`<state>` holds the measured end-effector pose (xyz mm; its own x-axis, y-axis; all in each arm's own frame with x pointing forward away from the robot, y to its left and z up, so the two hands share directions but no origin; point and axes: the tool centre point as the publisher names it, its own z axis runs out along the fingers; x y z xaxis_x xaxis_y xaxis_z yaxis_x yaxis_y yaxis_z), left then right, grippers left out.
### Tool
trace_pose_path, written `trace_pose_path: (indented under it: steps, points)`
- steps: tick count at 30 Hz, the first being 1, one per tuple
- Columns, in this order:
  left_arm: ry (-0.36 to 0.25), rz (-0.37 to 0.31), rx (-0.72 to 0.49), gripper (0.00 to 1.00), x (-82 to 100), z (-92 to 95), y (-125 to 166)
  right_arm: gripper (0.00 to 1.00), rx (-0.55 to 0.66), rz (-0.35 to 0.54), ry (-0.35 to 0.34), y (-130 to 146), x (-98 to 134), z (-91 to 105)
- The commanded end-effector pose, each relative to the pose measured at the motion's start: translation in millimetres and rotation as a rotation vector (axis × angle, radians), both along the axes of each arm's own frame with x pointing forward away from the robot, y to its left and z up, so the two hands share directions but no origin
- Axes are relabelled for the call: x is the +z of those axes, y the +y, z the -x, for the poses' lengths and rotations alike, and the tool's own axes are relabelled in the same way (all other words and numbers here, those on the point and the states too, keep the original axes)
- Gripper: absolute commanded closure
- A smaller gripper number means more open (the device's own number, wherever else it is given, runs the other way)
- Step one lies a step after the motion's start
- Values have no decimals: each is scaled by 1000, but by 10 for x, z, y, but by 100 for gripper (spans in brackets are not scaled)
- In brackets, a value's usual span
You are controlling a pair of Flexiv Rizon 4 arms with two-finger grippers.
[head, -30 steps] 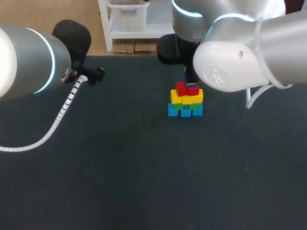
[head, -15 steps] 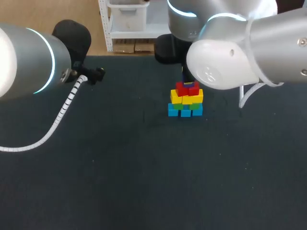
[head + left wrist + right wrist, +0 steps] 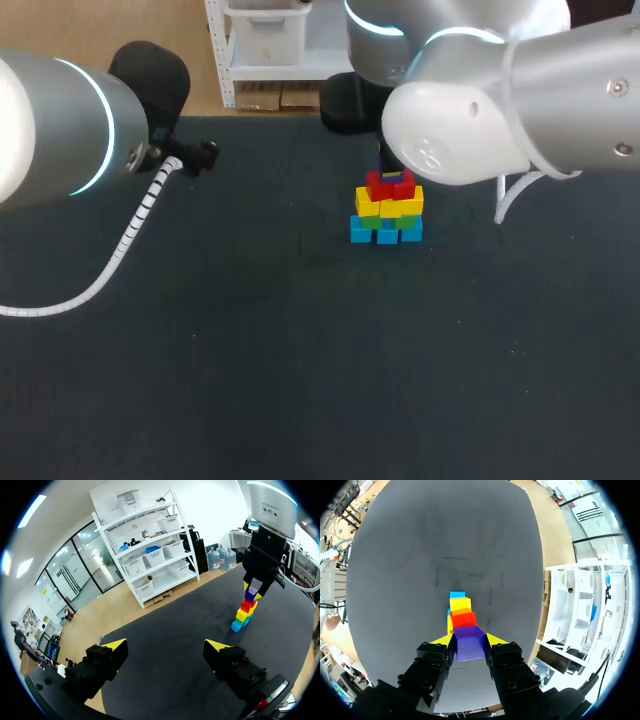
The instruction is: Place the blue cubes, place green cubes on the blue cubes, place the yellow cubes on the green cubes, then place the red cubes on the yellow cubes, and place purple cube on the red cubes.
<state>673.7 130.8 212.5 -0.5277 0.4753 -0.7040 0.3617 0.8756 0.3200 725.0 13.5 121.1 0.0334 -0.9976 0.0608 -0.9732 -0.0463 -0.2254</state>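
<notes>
A small pyramid of cubes stands on the dark table: blue cubes (image 3: 387, 233) at the base, green cubes (image 3: 385, 222), yellow cubes (image 3: 390, 206), then red cubes (image 3: 384, 187). My right gripper (image 3: 469, 640) is shut on the purple cube (image 3: 469, 642) and holds it right over the red cubes (image 3: 463, 618). In the head view only a sliver of the purple cube (image 3: 401, 178) shows, and the right arm (image 3: 470, 110) hides its gripper. My left gripper (image 3: 165, 645) is open and empty, far from the stack (image 3: 245, 612).
The dark table (image 3: 300, 350) carries nothing else around the stack. My left arm (image 3: 50, 130) with its white coiled cable (image 3: 130, 230) hangs over the table's left side. The table's far edge runs just behind the stack.
My right arm has shifted slightly left, and the purple cube has come down closer onto the red cubes. The left arm has kept still.
</notes>
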Motion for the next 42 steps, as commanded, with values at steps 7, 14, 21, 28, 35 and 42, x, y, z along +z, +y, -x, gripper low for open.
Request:
trace_pose_path:
  steps: [7,14,21,28,35,42]
  points:
    - [4,1,-4,0,4,-11,7,50,-3,4,3,10,-11,-25]
    - [4,1,-4,0,4,-11,7,27,-4,5,4,9,-17,-26]
    - [4,1,-4,0,4,-11,7,56,-7,0,10,-11,-14,-28]
    - [4,1,-4,0,4,-11,7,66,-9,1,11,-29,-16,-21]
    - [4,1,-4,0,4,-11,7,67,-13,4,9,-42,-18,-22]
    - [4,1,-4,0,4,-11,7,68,-17,5,7,-59,-17,-22]
